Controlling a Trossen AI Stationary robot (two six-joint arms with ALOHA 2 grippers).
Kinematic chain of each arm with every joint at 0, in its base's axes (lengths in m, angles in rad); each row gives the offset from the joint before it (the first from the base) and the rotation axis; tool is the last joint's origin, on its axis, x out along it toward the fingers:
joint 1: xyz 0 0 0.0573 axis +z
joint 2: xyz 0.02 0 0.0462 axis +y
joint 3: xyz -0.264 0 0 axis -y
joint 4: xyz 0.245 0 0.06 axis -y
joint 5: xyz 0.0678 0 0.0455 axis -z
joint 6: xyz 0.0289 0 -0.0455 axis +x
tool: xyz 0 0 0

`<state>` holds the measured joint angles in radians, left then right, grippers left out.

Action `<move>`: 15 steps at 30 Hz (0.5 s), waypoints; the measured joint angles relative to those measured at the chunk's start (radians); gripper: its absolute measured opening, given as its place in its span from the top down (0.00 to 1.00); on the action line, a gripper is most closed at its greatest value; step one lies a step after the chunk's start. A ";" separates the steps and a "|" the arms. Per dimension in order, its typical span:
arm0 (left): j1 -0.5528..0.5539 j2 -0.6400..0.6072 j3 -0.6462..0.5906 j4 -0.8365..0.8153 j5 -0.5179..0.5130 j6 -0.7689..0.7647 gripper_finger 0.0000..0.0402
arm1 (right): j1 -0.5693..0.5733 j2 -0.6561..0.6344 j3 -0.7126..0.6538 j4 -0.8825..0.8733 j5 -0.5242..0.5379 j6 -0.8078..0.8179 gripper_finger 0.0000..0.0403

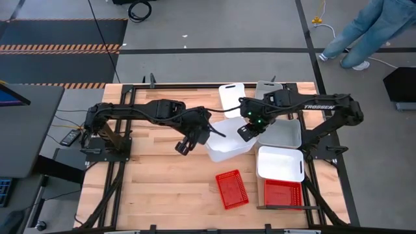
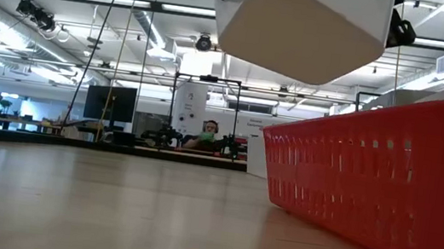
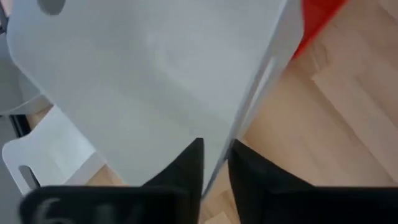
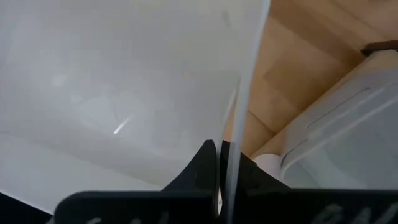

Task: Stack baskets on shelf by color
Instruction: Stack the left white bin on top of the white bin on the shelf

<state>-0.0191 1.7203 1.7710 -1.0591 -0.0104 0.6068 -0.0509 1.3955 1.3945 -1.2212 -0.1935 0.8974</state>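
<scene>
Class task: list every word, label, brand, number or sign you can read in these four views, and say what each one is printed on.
"TROSSEN": white letters on the right arm's dark forearm, high view.
Pale marks on the dark bar at the bottom of the left wrist view: too blurred to read.
Pale marks on the same bar in the right wrist view: also unreadable.
Low view: no readable text.
</scene>
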 joint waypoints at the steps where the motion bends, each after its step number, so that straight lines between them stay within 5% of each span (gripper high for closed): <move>1: 0.000 0.000 0.000 0.006 -0.001 -0.013 0.78 | 0.000 -0.005 0.000 -0.011 0.004 0.000 0.98; 9: -0.002 -0.045 -0.002 0.012 -0.020 -0.113 0.52 | -0.011 -0.078 0.001 -0.096 0.051 -0.004 0.98; 15: 0.022 -0.102 -0.002 0.031 -0.067 -0.210 0.41 | 0.017 -0.205 0.002 -0.183 0.146 0.170 0.98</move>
<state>0.0030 1.6184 1.7691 -1.0279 -0.0778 0.3971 -0.0342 1.1901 1.3960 -1.4043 -0.0472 1.0674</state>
